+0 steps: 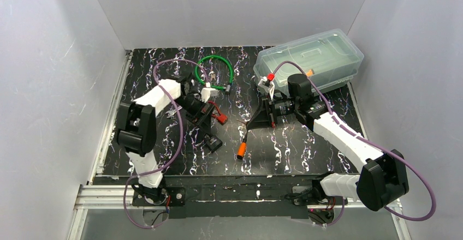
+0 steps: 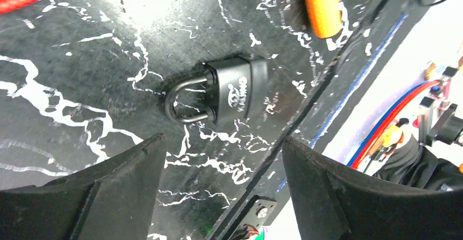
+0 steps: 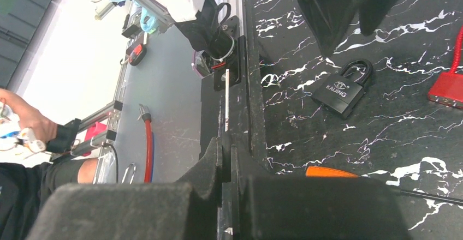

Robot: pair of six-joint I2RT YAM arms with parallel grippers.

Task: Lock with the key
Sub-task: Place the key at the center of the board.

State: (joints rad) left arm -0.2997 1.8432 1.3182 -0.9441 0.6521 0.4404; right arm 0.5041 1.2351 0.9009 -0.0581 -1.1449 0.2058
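A black padlock lies flat on the marbled black mat, its steel shackle pointing left. It also shows in the top view as the padlock and in the right wrist view as the padlock. My left gripper hovers just short of it, open, with nothing between the fingers. My right gripper is shut on the key. The key's thin silver blade sticks out past the fingertips, well away from the padlock. From above, the right gripper sits mid-table, right of the left gripper.
An orange-handled tool lies between the two grippers. A red lock with red cable sits beside the left gripper. A green cable loop lies at the back. A clear lidded box stands back right. The table's front edge is close to the padlock.
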